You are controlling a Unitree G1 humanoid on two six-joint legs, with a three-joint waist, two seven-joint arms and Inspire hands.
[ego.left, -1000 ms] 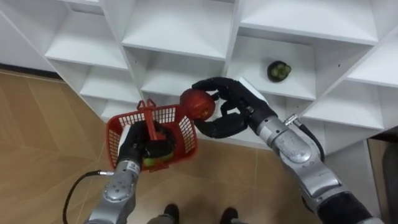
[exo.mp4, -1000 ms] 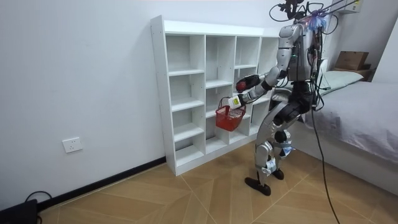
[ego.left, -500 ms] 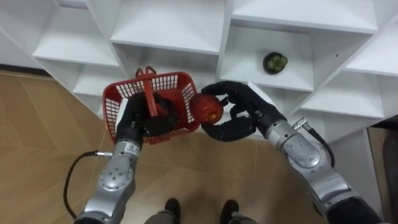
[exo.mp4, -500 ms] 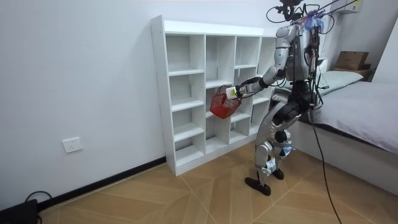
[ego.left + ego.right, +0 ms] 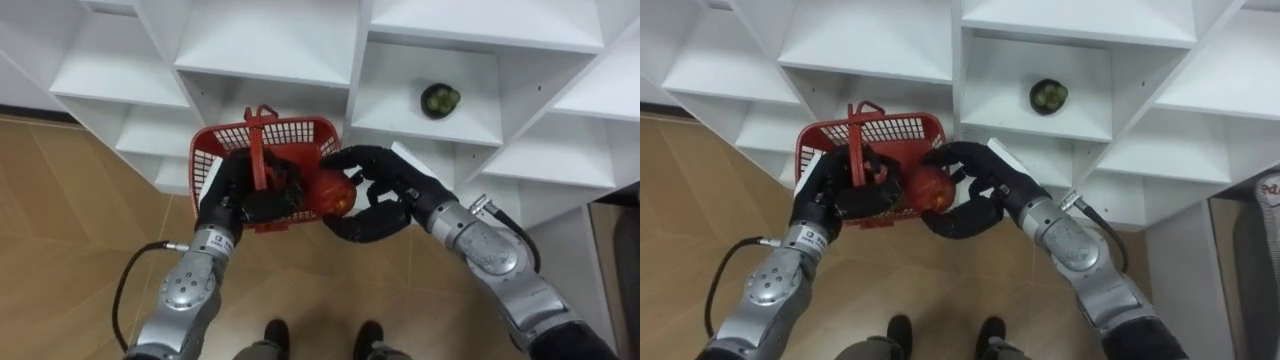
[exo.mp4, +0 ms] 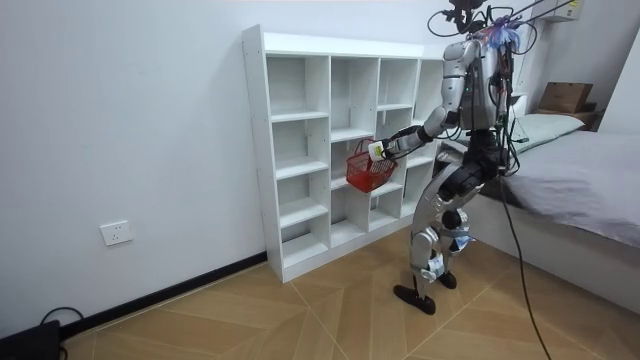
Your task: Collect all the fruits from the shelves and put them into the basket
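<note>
Here's the robot standing square to the white shelf unit [image 6: 330,150], and things have tightened up in the last second. The red basket [image 5: 300,135] has come up and across to the right, so it now sits in front of the lower shelves. The left hand [image 5: 240,195] is wrapped round its upright handle. The right hand [image 5: 400,195] has swung in to meet it, fingers and thumb curled around the red apple [image 5: 336,190]. The apple is now right at the basket's right rim (over it or just inside, hard to call). By my read, the drop is next. One green fruit [image 5: 440,98] waits in a compartment right of the basket.
</note>
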